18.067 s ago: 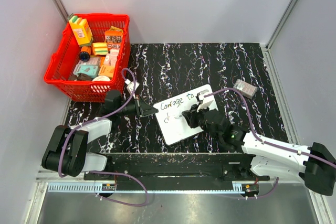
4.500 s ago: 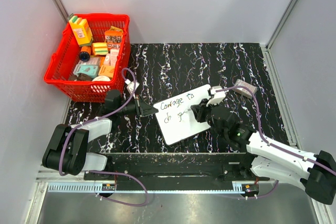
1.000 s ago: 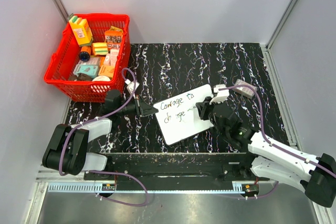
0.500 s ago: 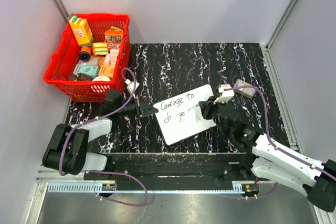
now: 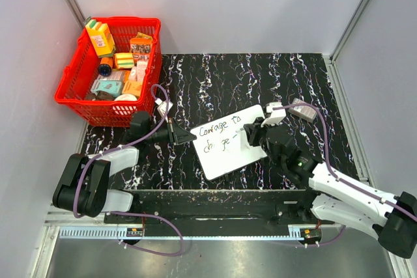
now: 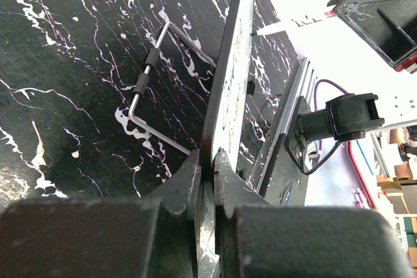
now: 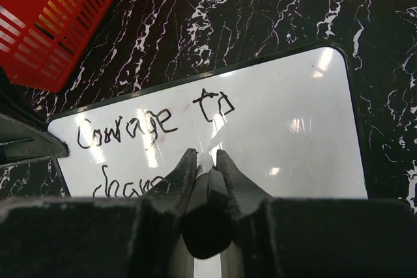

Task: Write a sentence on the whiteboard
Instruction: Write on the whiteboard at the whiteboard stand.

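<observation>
The whiteboard (image 5: 229,151) lies tilted on the black marbled table, and it also shows in the right wrist view (image 7: 293,128). The sentence (image 5: 219,129) reads "Courage to" with "change" below; in the right wrist view "Courage to" (image 7: 127,128) shows and the lower line is partly hidden by the fingers. My left gripper (image 5: 184,137) is shut on the board's left edge (image 6: 231,76), with the jaws (image 6: 208,161) pinching it. My right gripper (image 5: 253,136) is shut on a marker (image 7: 207,193), its tip on the board right of the lower word (image 7: 205,155).
A red basket (image 5: 71,89) full of small packages stands at the back left; its corner shows in the right wrist view (image 7: 52,24). A small grey box (image 5: 304,109) lies right of the board. A wire stand (image 6: 150,69) lies on the table behind the board.
The lower line has grown from "ch" to "change" as my right gripper moved the marker rightward along it. In the last second it shifted only slightly. The left arm has not moved.
</observation>
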